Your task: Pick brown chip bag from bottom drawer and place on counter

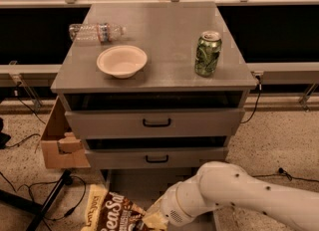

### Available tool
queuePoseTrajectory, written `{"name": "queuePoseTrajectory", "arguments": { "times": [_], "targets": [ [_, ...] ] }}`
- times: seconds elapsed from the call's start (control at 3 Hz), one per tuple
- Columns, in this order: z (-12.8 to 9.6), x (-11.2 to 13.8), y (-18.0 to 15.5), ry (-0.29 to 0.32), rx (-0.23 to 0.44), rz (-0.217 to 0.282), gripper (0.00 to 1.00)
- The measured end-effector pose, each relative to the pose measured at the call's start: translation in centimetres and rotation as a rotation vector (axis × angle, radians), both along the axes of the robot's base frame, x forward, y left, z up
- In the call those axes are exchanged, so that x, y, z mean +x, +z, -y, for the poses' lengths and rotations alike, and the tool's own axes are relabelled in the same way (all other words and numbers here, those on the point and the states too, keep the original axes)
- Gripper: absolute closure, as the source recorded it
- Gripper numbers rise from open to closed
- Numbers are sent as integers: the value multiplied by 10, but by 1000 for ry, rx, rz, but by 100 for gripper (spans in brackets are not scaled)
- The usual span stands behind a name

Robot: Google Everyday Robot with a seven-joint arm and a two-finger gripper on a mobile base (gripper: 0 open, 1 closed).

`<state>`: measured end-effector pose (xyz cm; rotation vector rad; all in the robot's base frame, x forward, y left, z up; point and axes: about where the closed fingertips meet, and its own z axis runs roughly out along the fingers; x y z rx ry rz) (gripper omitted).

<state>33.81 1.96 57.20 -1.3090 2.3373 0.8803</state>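
Note:
The brown chip bag [112, 211] shows at the bottom edge, crinkled, with white lettering and a pale end. It sits tilted over the left wall of the open bottom drawer [144, 182]. My gripper [149, 219] is at the bag's right end and shut on it. The white wrist [174, 210] hides most of the gripper, and the arm comes in from the lower right. The grey counter [164, 26] is the cabinet's top, above two upper drawers that are slightly open.
On the counter stand a green can [208, 53] at the right, a white bowl [122, 60] at the left and a lying plastic bottle [97, 32] behind it. A cardboard box [60, 143] sits left of the cabinet, with a black stand leg [47, 205] and cables on the floor.

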Motion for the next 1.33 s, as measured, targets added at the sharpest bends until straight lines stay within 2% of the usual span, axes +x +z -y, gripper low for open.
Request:
{"name": "queuePoseTrajectory", "arguments": {
  "times": [0.33,0.67,1.0,1.33],
  "targets": [
    [19,-10,55,-22,92,32,100],
    [45,-16,61,-77,115,46,100],
    [45,-16,61,-78,114,47,100],
    [45,-11,84,-60,107,52,100]
  ]
}}
